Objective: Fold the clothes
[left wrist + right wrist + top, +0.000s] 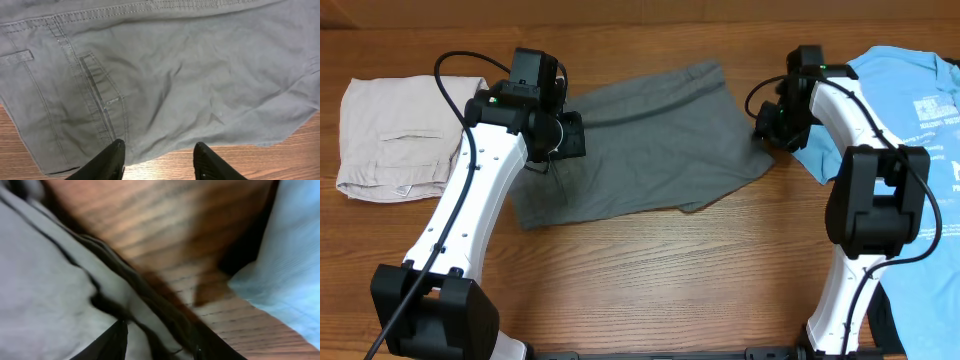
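The clothes, a pair of dark grey shorts [640, 140], lie spread flat across the middle of the table. In the left wrist view the shorts [175, 75] show a slit back pocket [95, 90] and the waistband [125, 12]. My left gripper [565, 135] hovers at their left end. Its jaws [159, 147] are open over the hem, holding nothing. At the shorts' right edge is my right gripper [765, 125]. Here the jaws [162, 332] stand apart, with the folded edge of the grey cloth [50, 295] running loosely between them.
A folded pair of pale beige shorts [400, 135] lies at the far left. A light blue T-shirt [910, 110] with white print lies at the right, close beside my right gripper, and its edge shows as blue cloth [295, 265]. Bare wooden table [670, 280] fills the front.
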### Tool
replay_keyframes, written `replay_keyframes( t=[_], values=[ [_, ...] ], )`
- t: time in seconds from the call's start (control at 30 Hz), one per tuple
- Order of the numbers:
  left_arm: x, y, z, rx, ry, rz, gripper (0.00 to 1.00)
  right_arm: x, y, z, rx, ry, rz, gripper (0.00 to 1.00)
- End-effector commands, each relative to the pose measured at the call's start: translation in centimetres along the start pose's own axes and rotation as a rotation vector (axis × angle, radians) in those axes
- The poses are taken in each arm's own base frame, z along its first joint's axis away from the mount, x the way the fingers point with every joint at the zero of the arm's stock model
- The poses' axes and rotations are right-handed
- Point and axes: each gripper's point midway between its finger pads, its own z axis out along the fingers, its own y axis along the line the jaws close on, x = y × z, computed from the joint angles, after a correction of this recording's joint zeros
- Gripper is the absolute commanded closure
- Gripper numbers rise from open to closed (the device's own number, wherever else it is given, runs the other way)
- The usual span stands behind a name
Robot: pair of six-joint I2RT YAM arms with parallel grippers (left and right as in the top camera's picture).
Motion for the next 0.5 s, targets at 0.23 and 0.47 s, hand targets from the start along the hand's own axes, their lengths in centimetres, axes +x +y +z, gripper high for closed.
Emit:
replay_keyframes(
  t=[0.23,0.47],
  values=[
    [0.4,0.3,0.2,-0.022,0.017,-0.001,0.48,2.9,-1.3,4.0,0.042,0.118,-0.026,0.59],
    [0.4,0.3,0.2,-0.023,0.019,-0.002,0.46,5.7,-2.3,3.8,0.079,0.231,0.005,0.96]
  ],
)
